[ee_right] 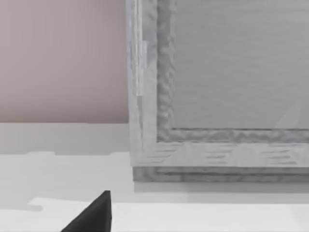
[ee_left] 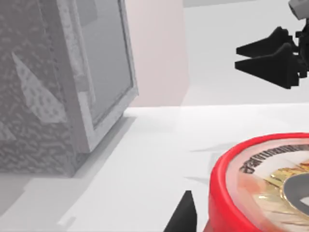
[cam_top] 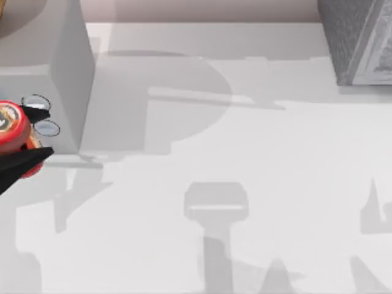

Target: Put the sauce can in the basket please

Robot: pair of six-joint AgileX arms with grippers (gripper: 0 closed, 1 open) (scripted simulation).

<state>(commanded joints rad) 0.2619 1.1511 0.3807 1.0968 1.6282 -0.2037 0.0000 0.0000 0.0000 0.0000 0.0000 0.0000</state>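
The sauce can (cam_top: 11, 130), red with a yellow-orange band, is at the far left edge of the top view, tilted and lifted off the table. My left gripper (cam_top: 33, 131) is shut on it, one black finger (cam_top: 27, 160) running along its near side. The left wrist view has the can's red rim and printed top (ee_left: 260, 183) up close beside a fingertip (ee_left: 186, 217). A cabinet (cam_top: 358, 43), grey and textured, stands at the back right corner. My right gripper (ee_left: 237, 57) hovers open near it, and the cabinet's front (ee_right: 217, 145) looms close in the right wrist view.
A grey block (cam_top: 55, 67) with two round shapes on its front stands at the back left, right beside the held can. A pale pink wall (cam_top: 202, 9) runs behind the white table (cam_top: 245, 153). Arm shadows fall across the table's middle and front.
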